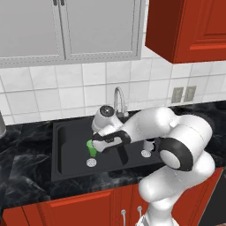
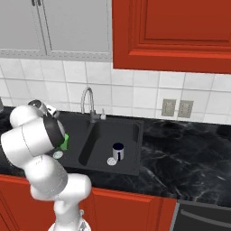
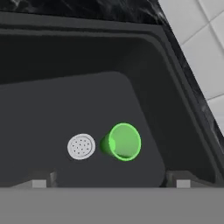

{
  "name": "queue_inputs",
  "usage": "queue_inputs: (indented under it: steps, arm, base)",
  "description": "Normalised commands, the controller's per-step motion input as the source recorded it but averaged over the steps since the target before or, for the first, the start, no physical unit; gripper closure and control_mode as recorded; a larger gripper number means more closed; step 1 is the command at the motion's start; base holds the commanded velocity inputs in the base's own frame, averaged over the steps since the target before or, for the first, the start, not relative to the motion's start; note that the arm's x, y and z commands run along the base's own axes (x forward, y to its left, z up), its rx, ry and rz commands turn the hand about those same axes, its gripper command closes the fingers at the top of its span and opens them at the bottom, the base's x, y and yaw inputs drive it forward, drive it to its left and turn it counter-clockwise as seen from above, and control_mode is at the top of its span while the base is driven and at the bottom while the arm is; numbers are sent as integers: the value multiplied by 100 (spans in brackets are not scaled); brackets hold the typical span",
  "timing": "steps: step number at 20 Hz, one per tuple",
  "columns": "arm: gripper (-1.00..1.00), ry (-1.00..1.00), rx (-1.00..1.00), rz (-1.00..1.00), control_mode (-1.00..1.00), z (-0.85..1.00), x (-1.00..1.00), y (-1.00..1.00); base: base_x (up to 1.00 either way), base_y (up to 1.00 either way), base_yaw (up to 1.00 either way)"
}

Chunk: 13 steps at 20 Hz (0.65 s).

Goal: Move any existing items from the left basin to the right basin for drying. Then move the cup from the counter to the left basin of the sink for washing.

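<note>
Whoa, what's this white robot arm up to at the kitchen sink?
It is sorting dishes between the two bowls of a black sink. The white mug with the dark blue inside stands in the right basin. The green cup stands upright in the left basin, beside the silver drain. The gripper hangs over the cup with its fingers spread apart and nothing between them.

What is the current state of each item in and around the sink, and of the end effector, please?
Green cup: upright in the left basin, beside the drain, not held.
White mug: upright in the right basin, near its drain.
End effector: open, above the cup.
Faucet: no water running.
</note>
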Motion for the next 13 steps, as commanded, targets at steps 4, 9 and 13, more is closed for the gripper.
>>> queue_inputs:
  steps: [4, 9, 13]
  arm:
    - [-100, 0, 9, 0, -100, 66, -18, -33]
    - [-100, 0, 9, 0, -100, 37, -23, -41]
    - [-100, -2, 8, 0, -100, 25, -33, -44]
  base:
    - [0, 0, 0]
    - [0, 0, 0]
    - [0, 0, 0]
